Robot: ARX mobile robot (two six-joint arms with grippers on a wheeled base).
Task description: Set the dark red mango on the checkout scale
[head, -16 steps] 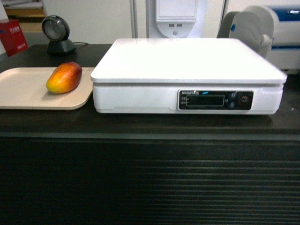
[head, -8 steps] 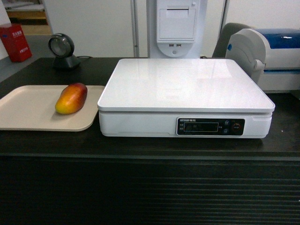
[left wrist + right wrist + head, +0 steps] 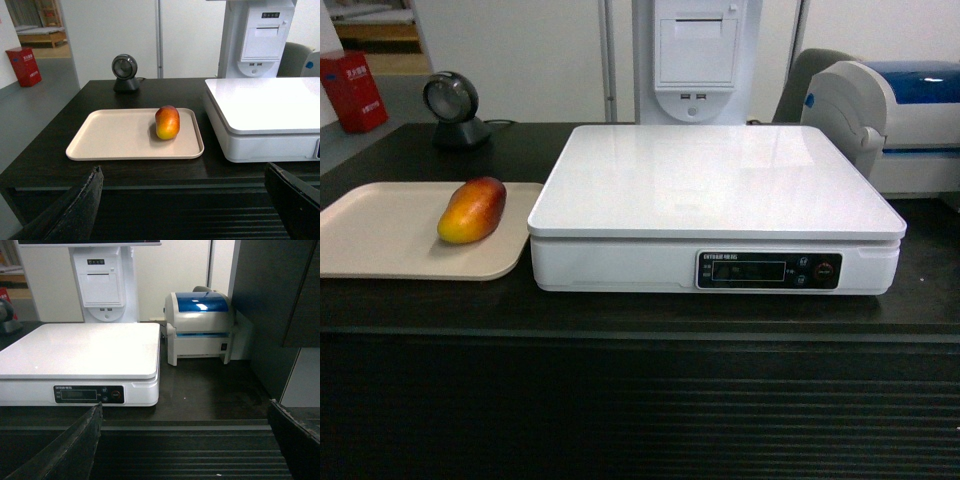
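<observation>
On the checkout (image 3: 420, 300), from the head view, I see the mango (image 3: 472, 210) lying on the tray (image 3: 380, 240) just left of the scale (image 3: 715, 215), with neither arm in shot. A smooth oval fruit could roll off the glossy platter if I release it tilted.

From the left wrist, the mango shows dark red on top and yellow-orange below; the left gripper (image 3: 192, 200) hangs short of the counter, jaws spread wide, holding nothing. A shallow pinch might slip.

From the right wrist, the right gripper (image 3: 185, 440) is likewise spread and unloaded, facing the scale.
</observation>
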